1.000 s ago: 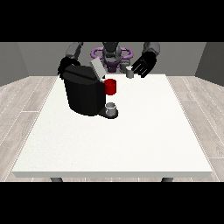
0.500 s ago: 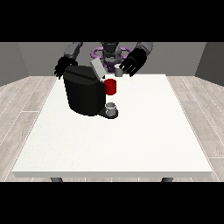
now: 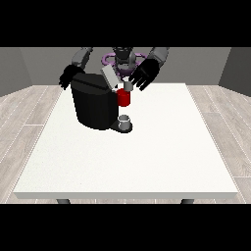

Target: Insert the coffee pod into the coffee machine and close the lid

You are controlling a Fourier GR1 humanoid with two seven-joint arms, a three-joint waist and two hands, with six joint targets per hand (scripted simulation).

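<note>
The black coffee machine (image 3: 93, 105) stands on the white table (image 3: 147, 157), left of centre. Its grey lid (image 3: 109, 76) is tilted up and open, above a red front part (image 3: 124, 98). The hand at the view's right (image 3: 145, 73) holds a small grey coffee pod (image 3: 128, 87) at its fingertips, just above the red part and right of the lid. At the machine's far left corner is the hand at the view's left (image 3: 69, 76), its fingers relaxed and holding nothing.
A small grey cup (image 3: 125, 120) sits on the machine's base under the red part. The table stretches wide in front of the machine and to its right. A purple ring-shaped thing (image 3: 109, 59) shows behind the robot.
The hand at the view's right has carried the pod leftwards and down, from beside the machine to just over its red front. The other hand has shifted slightly at the machine's back.
</note>
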